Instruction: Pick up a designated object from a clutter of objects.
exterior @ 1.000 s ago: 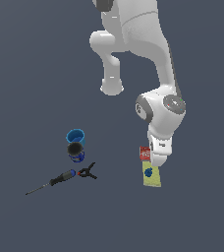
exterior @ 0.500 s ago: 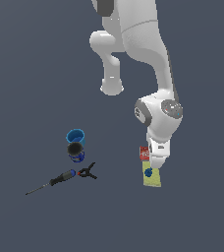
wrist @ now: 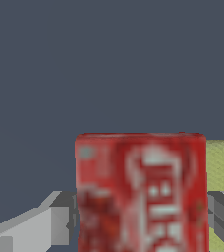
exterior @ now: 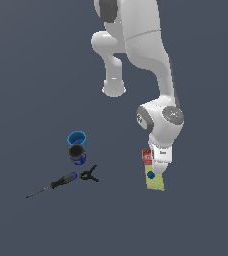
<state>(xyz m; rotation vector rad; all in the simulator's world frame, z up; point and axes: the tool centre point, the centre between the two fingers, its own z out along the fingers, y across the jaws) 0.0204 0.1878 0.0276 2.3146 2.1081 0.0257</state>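
- Wrist view: red box (wrist: 141, 192) fills the space between my gripper (wrist: 141, 221) fingers, one grey finger (wrist: 60, 224) on each side of it. Both sit right against the box's sides; I read that as clamped on the box, though the contact lines are blurred.
- White label marks run down the box face, too soft to read.
- A strip of yellow box (wrist: 222, 165) shows past one edge of the red box, behind the far finger.
- Exterior view: arm (exterior: 146, 65) bends down to the gripper (exterior: 156, 167), which covers most of the red box (exterior: 146, 156); only a red sliver pokes out on the exterior view's left of the wrist.
- Yellow box (exterior: 156, 181) lies directly under and just beyond the gripper, blue mark near the fingertips. I cannot tell whether the red box touches it or is lifted clear.
- Well off from the gripper, toward the exterior view's left: blue cup (exterior: 77, 138), dark can (exterior: 77, 154) touching it, then clamp (exterior: 89, 175) and screwdriver (exterior: 51, 185) lying end to end.
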